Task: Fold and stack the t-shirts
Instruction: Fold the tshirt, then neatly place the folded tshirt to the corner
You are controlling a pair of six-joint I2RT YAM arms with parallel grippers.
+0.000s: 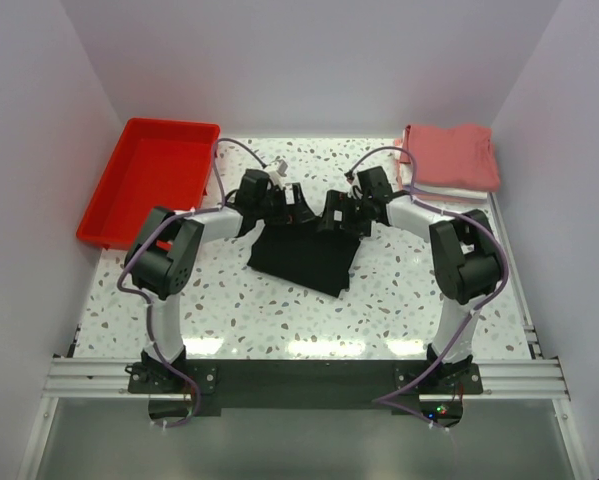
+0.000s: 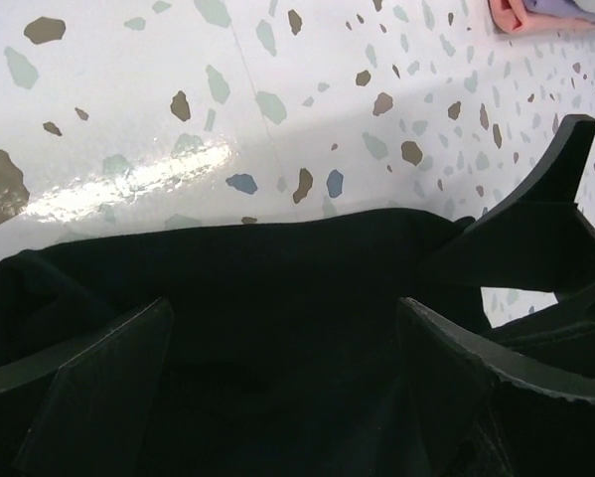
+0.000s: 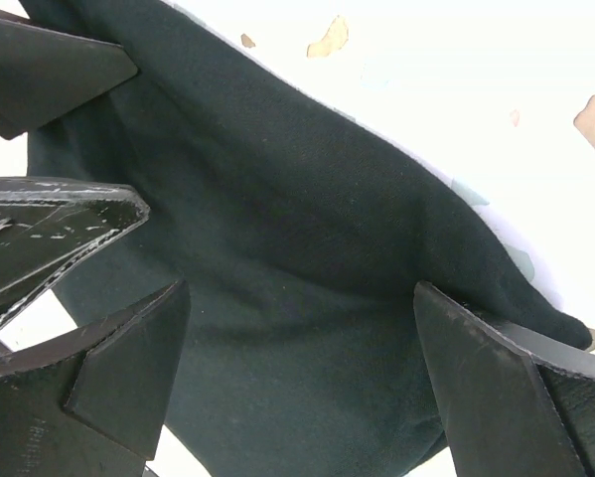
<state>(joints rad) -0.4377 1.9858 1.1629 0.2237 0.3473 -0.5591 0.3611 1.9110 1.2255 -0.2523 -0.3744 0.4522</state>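
Note:
A black t-shirt (image 1: 304, 258) lies folded into a small rectangle on the middle of the table. Both grippers hover close together over its far edge. My left gripper (image 1: 295, 212) is open, its fingers (image 2: 98, 388) spread wide over the black cloth (image 2: 277, 268). My right gripper (image 1: 336, 218) is open too, its fingers (image 3: 506, 388) spread over the same shirt (image 3: 307, 229). Neither is shut on the cloth. A stack of folded shirts (image 1: 451, 160), salmon-red on top and white below, sits at the back right.
A red plastic tray (image 1: 149, 180) stands at the back left. The speckled white table (image 1: 239, 310) has walls on three sides. The right gripper's fingers (image 2: 545, 219) show in the left wrist view, the left gripper's (image 3: 49, 70) in the right wrist view.

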